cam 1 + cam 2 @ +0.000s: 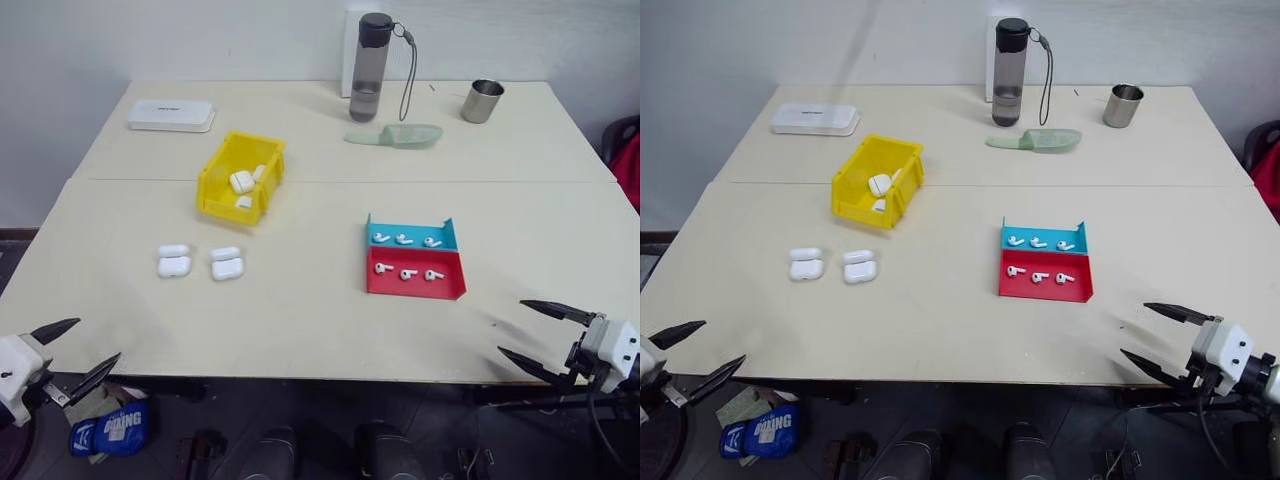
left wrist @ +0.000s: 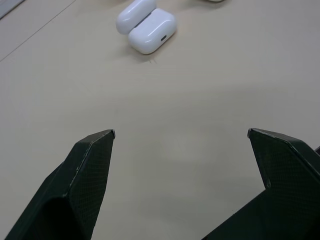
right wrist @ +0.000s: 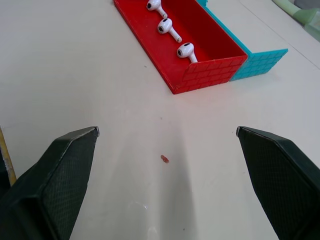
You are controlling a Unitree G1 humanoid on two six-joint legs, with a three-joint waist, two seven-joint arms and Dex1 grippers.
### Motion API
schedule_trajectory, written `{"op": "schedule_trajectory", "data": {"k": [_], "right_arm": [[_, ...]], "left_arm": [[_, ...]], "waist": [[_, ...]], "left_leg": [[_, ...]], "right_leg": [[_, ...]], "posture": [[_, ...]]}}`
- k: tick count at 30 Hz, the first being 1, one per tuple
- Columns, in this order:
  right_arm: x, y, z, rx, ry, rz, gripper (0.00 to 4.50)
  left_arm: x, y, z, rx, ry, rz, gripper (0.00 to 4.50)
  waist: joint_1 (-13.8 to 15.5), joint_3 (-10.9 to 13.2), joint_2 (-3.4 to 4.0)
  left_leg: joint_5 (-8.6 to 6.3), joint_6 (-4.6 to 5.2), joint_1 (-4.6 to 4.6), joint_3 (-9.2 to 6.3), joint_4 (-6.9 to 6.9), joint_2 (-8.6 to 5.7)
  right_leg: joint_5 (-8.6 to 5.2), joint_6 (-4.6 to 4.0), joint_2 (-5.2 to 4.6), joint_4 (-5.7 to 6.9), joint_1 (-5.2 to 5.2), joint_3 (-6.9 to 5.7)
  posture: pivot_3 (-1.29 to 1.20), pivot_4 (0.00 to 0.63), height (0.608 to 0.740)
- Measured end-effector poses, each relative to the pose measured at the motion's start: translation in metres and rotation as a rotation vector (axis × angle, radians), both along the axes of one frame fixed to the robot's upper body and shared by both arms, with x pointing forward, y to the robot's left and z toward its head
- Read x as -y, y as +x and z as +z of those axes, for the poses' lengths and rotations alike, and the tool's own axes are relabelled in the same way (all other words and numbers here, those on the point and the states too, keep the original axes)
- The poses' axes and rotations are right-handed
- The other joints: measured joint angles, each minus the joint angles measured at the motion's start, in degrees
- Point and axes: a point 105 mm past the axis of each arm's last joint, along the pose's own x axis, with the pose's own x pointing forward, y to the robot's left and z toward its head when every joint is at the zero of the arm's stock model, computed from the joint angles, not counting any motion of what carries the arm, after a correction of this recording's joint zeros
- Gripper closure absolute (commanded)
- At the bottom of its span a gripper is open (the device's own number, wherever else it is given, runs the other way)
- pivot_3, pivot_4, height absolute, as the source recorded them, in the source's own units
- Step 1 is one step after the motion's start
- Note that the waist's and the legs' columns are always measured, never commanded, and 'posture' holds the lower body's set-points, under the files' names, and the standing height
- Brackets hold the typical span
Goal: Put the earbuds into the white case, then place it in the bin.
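Several white earbuds (image 1: 404, 239) lie in a shallow tray, some in its blue half (image 1: 440, 232) and some in its red half (image 1: 415, 286); the right wrist view shows three earbuds (image 3: 170, 27) in the red half. Two white cases (image 1: 173, 261) (image 1: 227, 263) stand side by side with lids open, left of centre; one case (image 2: 146, 27) is ahead of my left gripper (image 2: 181, 132). The yellow bin (image 1: 222, 205) behind them holds more white cases (image 1: 241, 182). My left gripper (image 1: 99, 339) hangs open at the table's near left edge. My right gripper (image 1: 510, 326) is open at the near right edge.
At the back of the table stand a flat white box (image 1: 171, 115), a dark water bottle (image 1: 370, 70), a pale green scoop (image 1: 398, 135) and a metal cup (image 1: 482, 101). A blue packet (image 1: 115, 430) lies on the floor below the near edge.
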Motion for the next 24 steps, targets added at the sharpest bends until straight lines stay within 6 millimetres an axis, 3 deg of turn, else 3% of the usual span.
{"op": "schedule_trajectory", "data": {"k": [6, 10, 12, 15, 17, 21, 24], "right_arm": [[-0.01, 0.013, 0.004, 0.016, 0.021, 0.03, 0.0], [-0.038, 0.021, 0.018, 0.067, 0.149, 0.116, 0.0], [-0.054, 0.022, 0.028, 0.097, 0.23, 0.152, 0.0], [-0.077, 0.02, 0.042, 0.136, 0.306, 0.225, 0.0], [-0.091, 0.016, 0.049, 0.181, 0.348, 0.283, 0.0], [-0.102, 0.012, 0.056, 0.262, 0.373, 0.363, 0.0], [-0.101, 0.013, 0.058, 0.293, 0.363, 0.389, 0.0]], "left_arm": [[-0.004, -0.003, 0.005, 0.016, -0.007, 0.022, 0.03], [-0.002, -0.007, 0.015, 0.014, -0.094, 0.028, 0.03], [-0.012, -0.015, 0.017, -0.06, -0.165, 0.109, 0.03], [-0.042, -0.028, 0.025, -0.096, -0.245, 0.344, 0.03], [-0.053, -0.041, 0.019, -0.16, -0.285, 0.46, 0.03], [-0.058, -0.053, 0.013, -0.28, -0.362, 0.588, 0.03], [-0.053, -0.046, 0.024, -0.337, -0.383, 0.623, 0.03]], "waist": [[0.0, 0.0, 0.0], [-0.1, 0.0, -0.01], [-0.1, 0.0, -0.01], [0.0, 0.0, 0.01], [0.0, 0.0, 0.0], [0.3, 0.0, -0.05], [0.6, 0.0, -0.13]], "left_leg": [[0.0, 0.0, 0.0, 0.0, 0.01, 0.0], [-0.02, -0.03, -0.01, -0.02, 0.01, 0.07], [-0.07, -0.08, 0.0, -0.04, 0.02, 0.15], [-0.08, -0.1, 0.02, -0.08, 0.01, 0.15], [-0.1, -0.1, 0.02, -0.09, 0.01, 0.14], [-0.11, -0.09, 0.02, -0.11, 0.08, 0.14], [-0.1, -0.1, 0.03, -0.18, 0.08, 0.13]], "right_leg": [[0.0, 0.0, 0.0, 0.0, 0.0, 0.0], [0.0, 0.0, 0.02, 0.04, -0.02, 0.0], [0.0, 0.0, 0.07, 0.12, -0.04, -0.01], [0.0, 0.0, 0.08, 0.22, -0.06, -0.02], [0.0, 0.0, 0.08, 0.23, -0.06, -0.02], [0.0, 0.0, 0.08, 0.24, -0.03, -0.02], [-0.01, -0.02, 0.08, 0.25, -0.01, -0.04]], "posture": [[0.0, 0.15, 0.74], [0.0, 0.15, 0.74], [0.0, 0.15, 0.74], [0.0, 0.15, 0.74], [0.0, 0.15, 0.74], [0.0, 0.15, 0.74], [0.0, 0.15, 0.74]]}}
